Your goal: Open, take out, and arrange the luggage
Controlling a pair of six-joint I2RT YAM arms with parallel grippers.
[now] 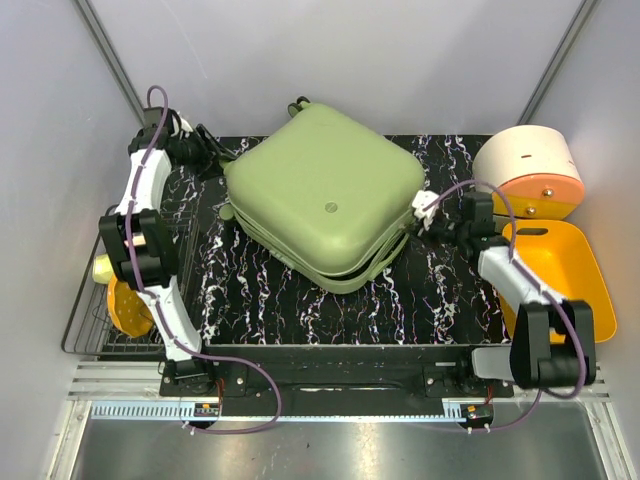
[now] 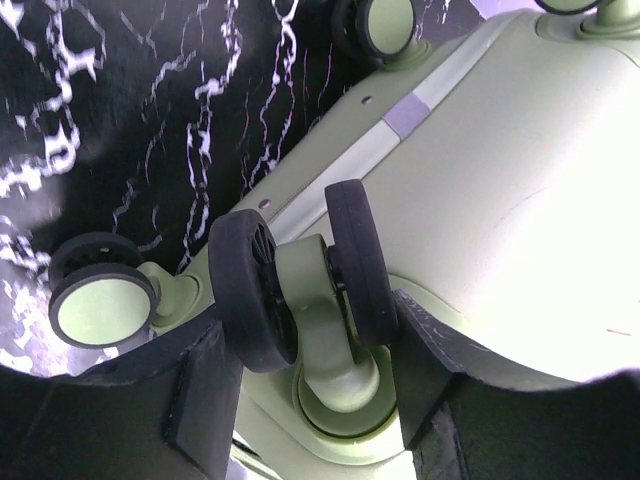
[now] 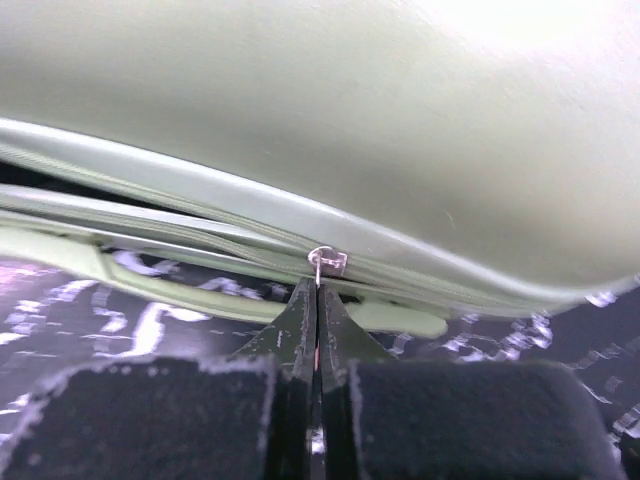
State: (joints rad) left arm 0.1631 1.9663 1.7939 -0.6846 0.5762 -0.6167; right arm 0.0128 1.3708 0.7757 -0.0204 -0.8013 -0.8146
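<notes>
**Luggage (image 1: 320,185) held at 2 corners**

Left gripper (image 2: 310,335): jaws about half apart, closed on the luggage by its twin caster wheel (image 2: 300,285). 1 finger (image 2: 200,390) lies against the outer black disc. The other finger sits against the opposite disc. The pale-green fork of the caster stands between the discs. 3 more casters are in the left wrist view: 1 low at the left (image 2: 100,300), 2 at the top edge (image 2: 385,25).

Right gripper (image 3: 318,295): fingers pressed fully together, their tips pinching the small metal zipper pull (image 3: 326,261) on the seam of the shell. The green shell fills the view above the seam. A second green rim runs below it.

Overhead: the luggage lies flat and turned cornerwise in the middle of the black marbled tabletop (image 1: 260,295), round emblem (image 1: 331,208) facing up. The left gripper is at the far-left corner, the right gripper at the right corner. Along the near edge the 2 shell halves show as offset rims.

Surroundings: a yellow-orange tray (image 1: 560,270) at the right edge, a white-and-orange drum (image 1: 528,165) just beyond it, and a wire rack (image 1: 95,320) at the left.
</notes>
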